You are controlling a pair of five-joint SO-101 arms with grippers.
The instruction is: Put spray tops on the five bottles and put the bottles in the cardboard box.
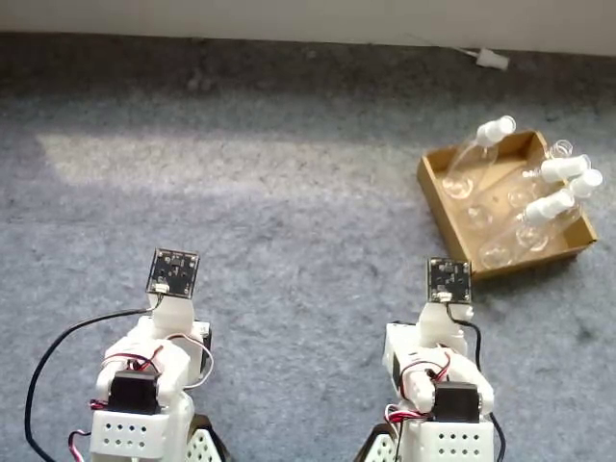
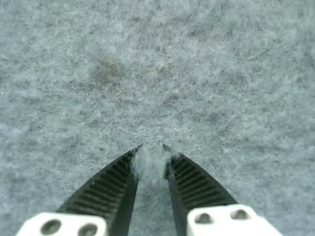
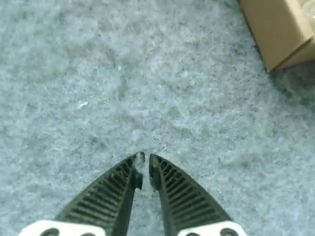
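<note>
At the near edge of the grey, felt-covered counter [image 1: 289, 289], the left arm [image 1: 149, 390] and the right arm [image 1: 438, 390] sit side by side, both pointing away toward the far side. The left pincer [image 2: 152, 150] hangs just over bare felt, its ribbed black jaws drawn together with only a slim gap at the tips and nothing between them but fuzz. The right pincer [image 3: 146, 158] is likewise closed over bare felt, tips almost touching and holding nothing. Beyond the right pincer and off to its right, apart from the tips, lies the cardboard box [image 3: 280, 29], of which the right wrist view catches one corner. From the high view the cardboard box [image 1: 441, 214] rests flat and turned at an angle on the counter, ahead of the right arm and toward the right edge, well apart from the left arm. Inside it lie the clear bottles [image 1: 500, 252], clustered and overlapping so that their exact number is hard to tell. Their white spray tops [image 1: 563, 169] point toward the far right, and one top [image 1: 497, 128] juts over the far rim. Farther still, near the pale strip along the far edge, sits a small white object [image 1: 492, 60].
</note>
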